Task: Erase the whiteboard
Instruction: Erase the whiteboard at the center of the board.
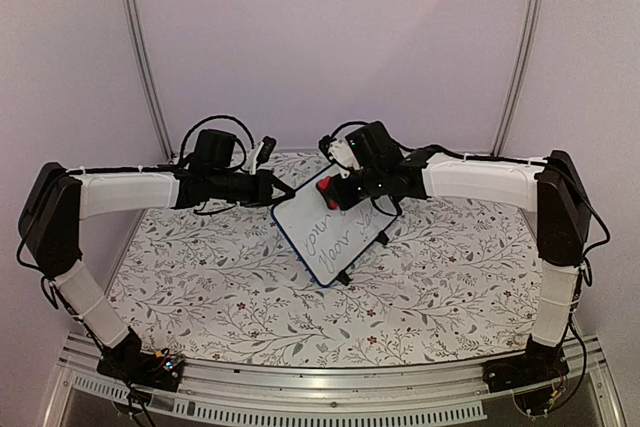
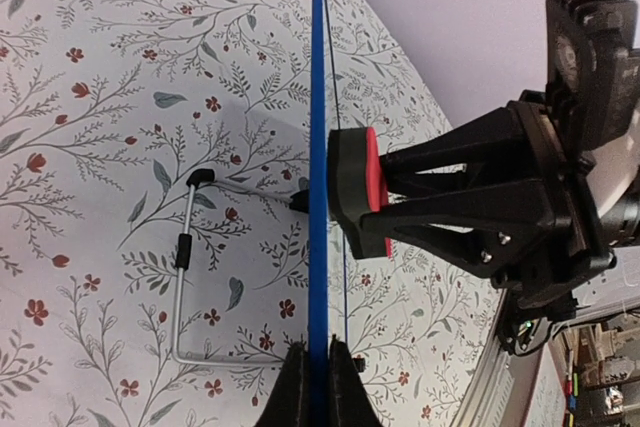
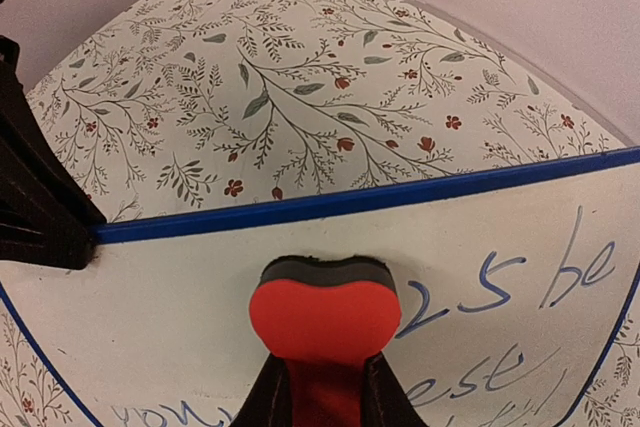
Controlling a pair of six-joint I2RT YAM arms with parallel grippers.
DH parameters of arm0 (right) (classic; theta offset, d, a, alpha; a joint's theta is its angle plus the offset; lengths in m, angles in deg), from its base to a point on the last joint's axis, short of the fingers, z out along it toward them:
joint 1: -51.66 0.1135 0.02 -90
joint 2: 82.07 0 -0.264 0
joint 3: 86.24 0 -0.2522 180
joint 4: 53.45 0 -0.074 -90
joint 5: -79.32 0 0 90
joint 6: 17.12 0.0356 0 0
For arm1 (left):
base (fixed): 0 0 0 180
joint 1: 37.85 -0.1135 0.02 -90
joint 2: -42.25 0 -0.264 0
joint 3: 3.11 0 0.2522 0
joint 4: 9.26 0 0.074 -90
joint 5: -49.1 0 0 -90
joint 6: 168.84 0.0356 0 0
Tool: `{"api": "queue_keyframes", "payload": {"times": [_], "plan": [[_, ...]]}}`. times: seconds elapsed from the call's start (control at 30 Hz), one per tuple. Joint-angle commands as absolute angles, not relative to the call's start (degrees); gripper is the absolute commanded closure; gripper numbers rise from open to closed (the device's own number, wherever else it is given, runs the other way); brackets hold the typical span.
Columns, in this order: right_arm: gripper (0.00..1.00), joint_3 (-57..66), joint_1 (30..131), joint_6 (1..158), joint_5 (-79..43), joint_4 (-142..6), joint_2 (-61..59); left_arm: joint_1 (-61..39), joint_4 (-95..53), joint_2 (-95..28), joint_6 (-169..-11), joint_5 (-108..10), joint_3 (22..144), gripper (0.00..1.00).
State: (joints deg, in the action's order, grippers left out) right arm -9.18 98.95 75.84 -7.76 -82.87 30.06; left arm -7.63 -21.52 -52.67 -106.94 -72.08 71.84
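The erasing has barely begun, by my reading. The whiteboard (image 1: pixel 322 237) is propped at a tilt over the floral tablecloth (image 1: pixel 200 287). One side of its blue frame is pinched between the fingertips of the left gripper (image 2: pixel 318 372), which are clamped tight on it. In the left wrist view the board runs edge-on straight out from between those fingertips. I cannot tell whether its lowest corner rests on the cloth. The right gripper (image 3: pixel 325 392) is clenched on the red eraser (image 3: pixel 325 319), which sticks out just past its fingertips. The eraser's dark pad is pressed flat against the written face, just short of the frame edge lying ahead of the fingers. Blue handwriting (image 3: pixel 500 292) covers the board to the right of the right fingers and runs on in further lines back toward the wrist, with a few strokes also low on their left. All of it is unwiped. The patch to the left of the eraser, toward the left fingers, is bare white, but I cannot say whether it was wiped or never written on. A wire stand (image 2: pixel 185 267) juts from the board's back, on the side of the left fingers away from the eraser. So the hold and the contact are set, and almost all the text has yet to be wiped.
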Motion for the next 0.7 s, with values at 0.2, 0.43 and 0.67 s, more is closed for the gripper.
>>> {"api": "queue_keyframes", "payload": {"times": [0.2,0.43,0.67], "plan": [[0.95,3.6,98.5,77.1,-8.2,-80.3,27.5,-7.2,-20.5,-51.7,-106.9,-73.8,71.9,1.0],[0.95,4.5,98.5,77.5,-7.8,-80.0,26.1,-7.2,-20.4,-51.9,-106.9,-73.7,71.8,1.0],[0.94,-4.0,98.6,76.3,-5.4,-82.4,29.0,-7.1,-20.4,-52.0,-106.9,-73.7,71.8,1.0]]}}
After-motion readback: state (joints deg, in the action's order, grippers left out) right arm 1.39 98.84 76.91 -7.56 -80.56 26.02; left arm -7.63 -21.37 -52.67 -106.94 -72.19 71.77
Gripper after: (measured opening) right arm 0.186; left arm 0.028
